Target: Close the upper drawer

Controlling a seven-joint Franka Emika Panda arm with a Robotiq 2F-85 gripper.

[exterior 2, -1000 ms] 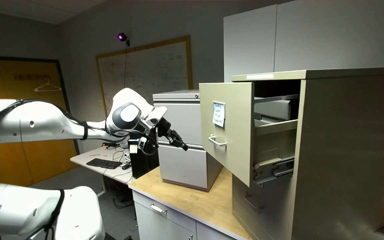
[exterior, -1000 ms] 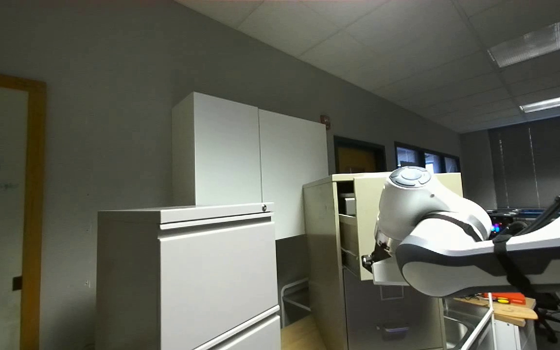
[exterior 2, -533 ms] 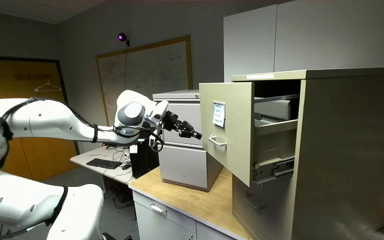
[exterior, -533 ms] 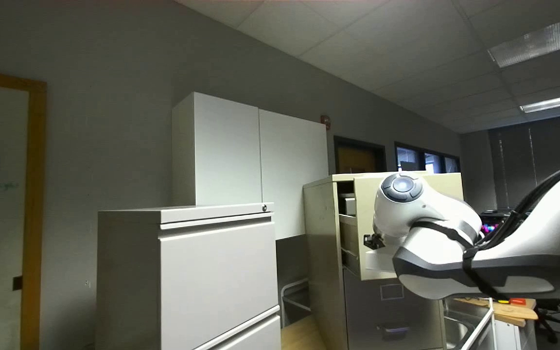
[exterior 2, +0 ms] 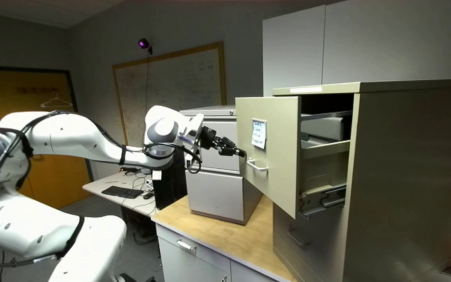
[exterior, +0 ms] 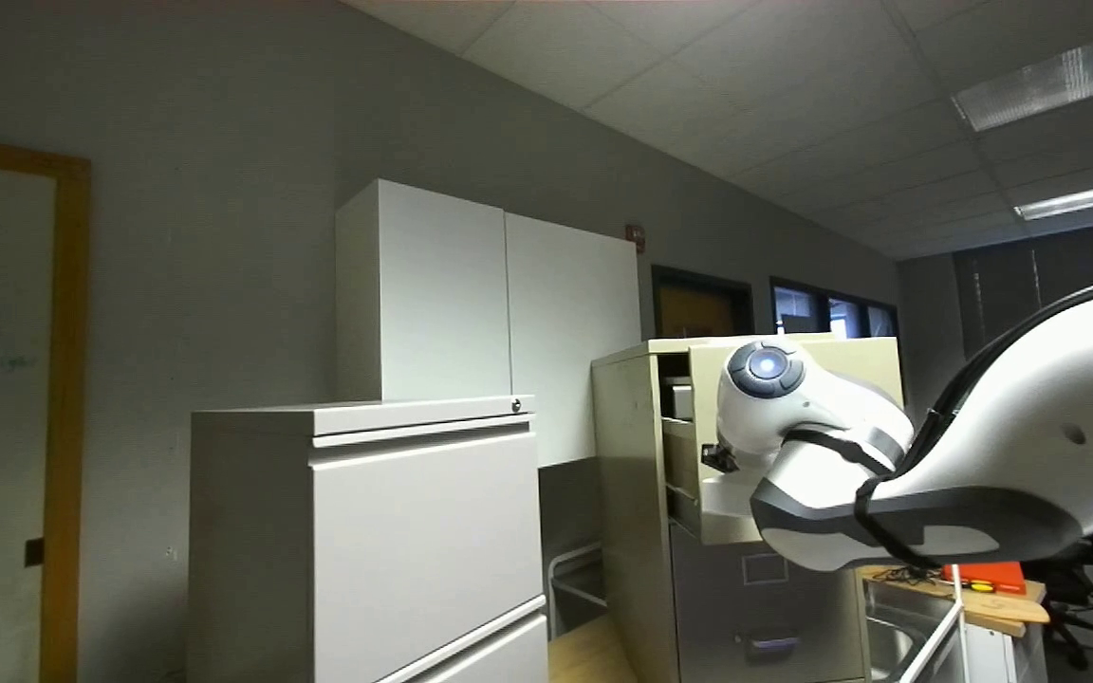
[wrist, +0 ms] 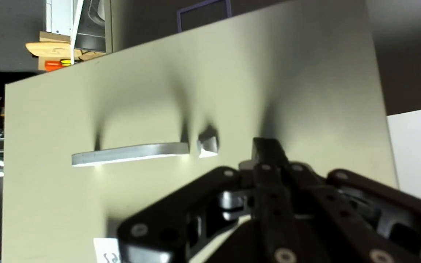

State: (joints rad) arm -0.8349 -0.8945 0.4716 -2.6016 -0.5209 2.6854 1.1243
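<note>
1. The gripper (wrist: 269, 148) has its fingers pressed together, nothing showing between them; the tips touch, or all but touch, the front of the upper drawer (exterior 2: 278, 152), beside the small metal knob (wrist: 207, 147) and clear of the handle (wrist: 130, 153).
2. That drawer, topmost in the beige filing cabinet (exterior 2: 405, 176), stands well out, its slide rail (exterior 2: 333, 197) bared.
3. So I'd judge the reach done and the push barely begun, if at all; nearly all the closing is left.
4. Inside I can see a pale grey boxy thing (exterior 2: 319, 129), what exactly I can't tell; the front hides the rest.
5. The lower drawer (exterior: 717, 607) beneath looks closed.
</note>
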